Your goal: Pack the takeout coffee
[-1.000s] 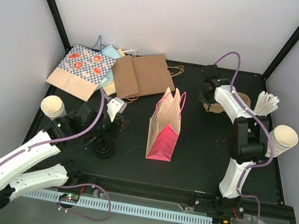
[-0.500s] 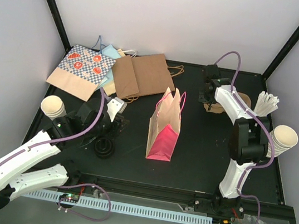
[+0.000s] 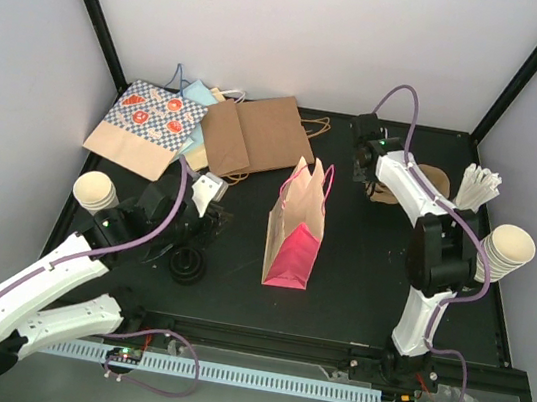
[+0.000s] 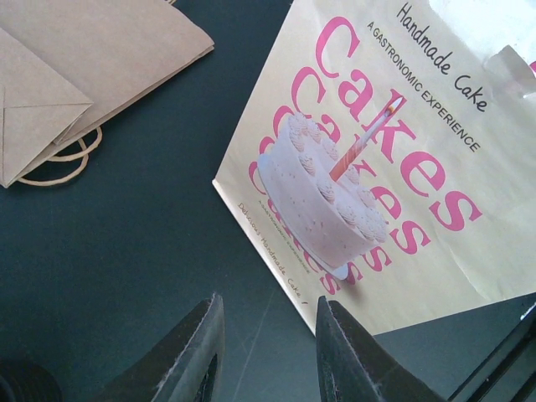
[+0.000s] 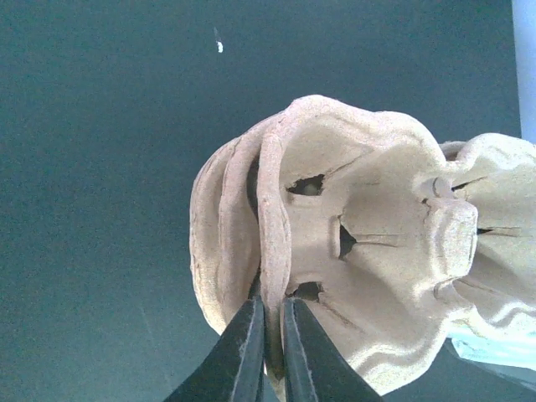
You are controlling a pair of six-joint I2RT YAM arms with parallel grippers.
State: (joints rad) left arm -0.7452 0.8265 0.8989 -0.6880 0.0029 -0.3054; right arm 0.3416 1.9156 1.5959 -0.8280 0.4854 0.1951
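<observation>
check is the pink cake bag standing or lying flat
Standing: the pink bag sits upright on its base, handles pointing up.
</observation>
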